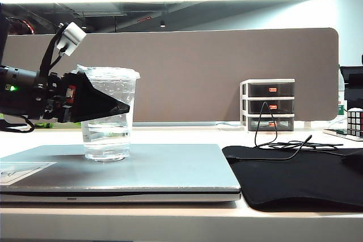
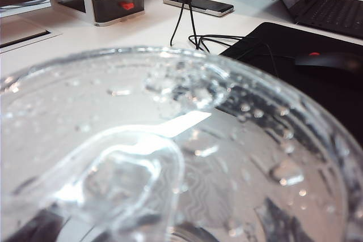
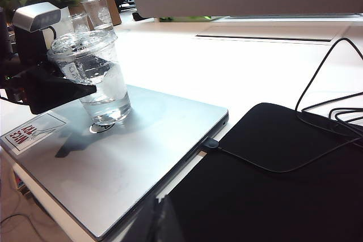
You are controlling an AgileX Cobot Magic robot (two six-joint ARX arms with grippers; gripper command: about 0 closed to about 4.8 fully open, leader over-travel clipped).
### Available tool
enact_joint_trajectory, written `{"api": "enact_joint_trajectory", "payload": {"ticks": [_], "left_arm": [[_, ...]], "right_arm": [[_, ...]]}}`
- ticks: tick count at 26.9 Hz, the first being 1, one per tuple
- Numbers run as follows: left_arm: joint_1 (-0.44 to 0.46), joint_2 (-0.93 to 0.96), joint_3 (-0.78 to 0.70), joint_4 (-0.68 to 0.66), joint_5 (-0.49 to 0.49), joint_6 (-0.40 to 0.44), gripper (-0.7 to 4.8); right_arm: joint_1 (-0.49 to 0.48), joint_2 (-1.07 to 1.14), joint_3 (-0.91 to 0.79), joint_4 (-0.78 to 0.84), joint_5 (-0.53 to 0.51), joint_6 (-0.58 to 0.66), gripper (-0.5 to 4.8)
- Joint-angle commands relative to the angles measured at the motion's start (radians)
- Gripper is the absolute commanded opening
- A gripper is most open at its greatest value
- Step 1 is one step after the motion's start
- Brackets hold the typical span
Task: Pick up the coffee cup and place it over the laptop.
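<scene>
We see coffee cup (image 1: 109, 114) upright on closed silver laptop (image 1: 164, 171), toward its left part, clear liquid inside. Left gripper (image 1: 116, 107) level at cup, fingers spread wide on either side of it; contact we cannot tell. Right gripper shut on nothing. Black mat (image 1: 295, 177) just right of laptop, black cable (image 1: 272, 140) lying over it
</scene>
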Motion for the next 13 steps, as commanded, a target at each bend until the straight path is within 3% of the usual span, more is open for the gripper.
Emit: {"api": "enact_joint_trajectory", "payload": {"ticks": [1,7,13], "left_arm": [[0.010,-0.023,-0.006,0.012,0.009,0.013,4.79],[0.071,-0.097,-0.042,0.000,0.040,0.010,4.79],[0.074,-0.217,-0.113,-0.069,0.033,-0.004,4.79]], "right_arm": [[0.000,-0.002,-0.006,0.010,-0.003,-0.001,-0.06],[0.000,-0.002,-0.006,0.010,-0.002,-0.001,-0.06],[0.000,-0.002,-0.006,0.010,0.001,-0.002,-0.06]]}}
